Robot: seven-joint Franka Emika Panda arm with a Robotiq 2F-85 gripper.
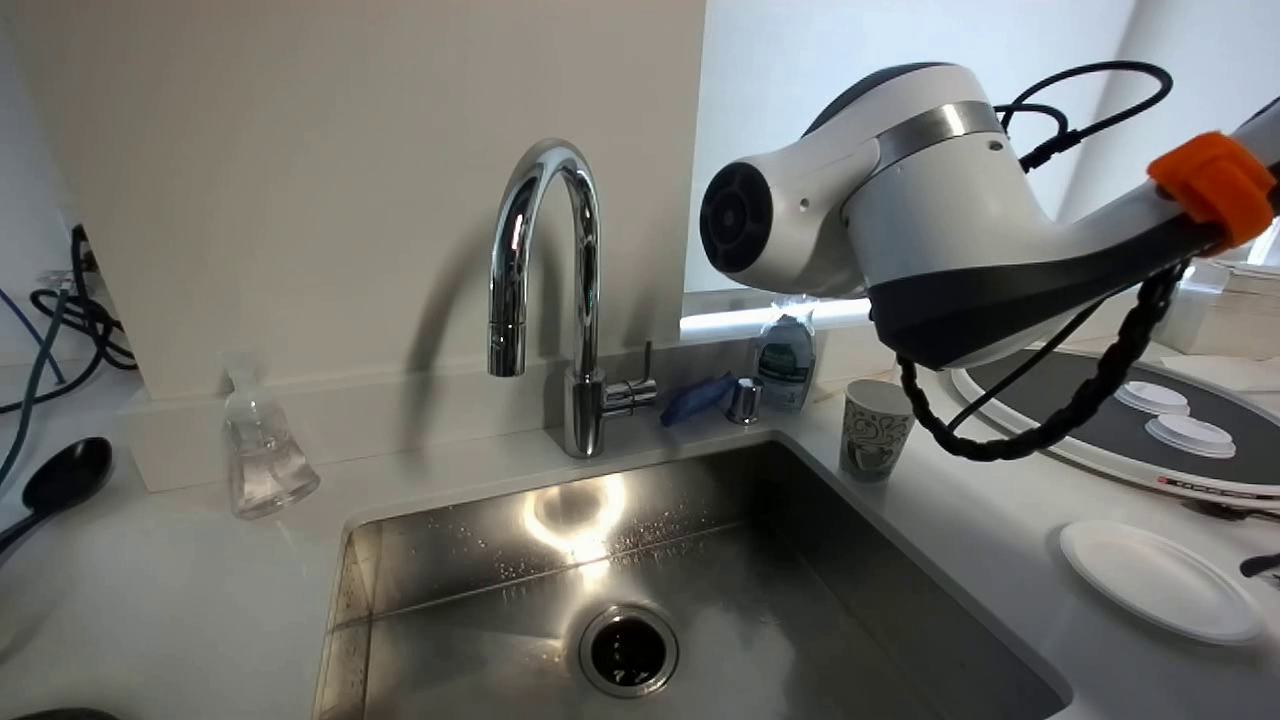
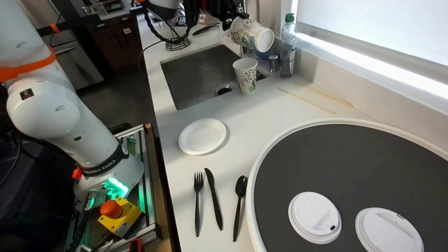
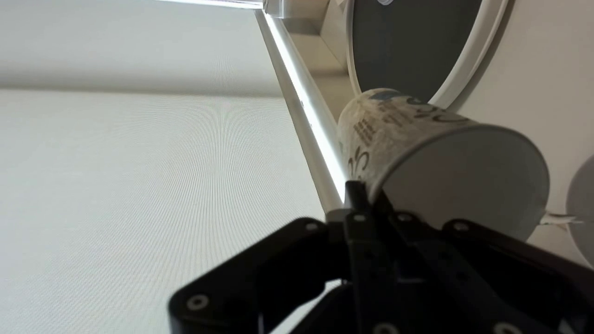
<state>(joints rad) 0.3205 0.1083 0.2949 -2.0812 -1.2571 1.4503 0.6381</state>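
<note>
In the wrist view, my gripper [image 3: 371, 199] is shut on the rim of a paper cup [image 3: 403, 123], one finger outside the wall and one inside. The cup, off-white with dark swirls, lies tipped on its side, its mouth toward the wrist. In an exterior view this held cup [image 2: 246, 33] hangs in the air above the sink's edge, base turned away from the gripper [image 2: 235, 20]. A similar cup [image 2: 246, 75] stands upright on the counter just below it, apart from it. This standing cup [image 1: 873, 430] also shows in an exterior view, where the gripper is hidden.
A steel sink [image 1: 420, 590] has a chrome faucet [image 1: 585, 330] behind it. A soap bottle [image 2: 287, 52] and two thin sticks [image 2: 308, 99] are near the window. A plate [image 2: 202, 136], black cutlery [image 2: 214, 199] and a round grey tray [image 2: 336, 157] with two white lids [image 2: 315, 217] share the counter.
</note>
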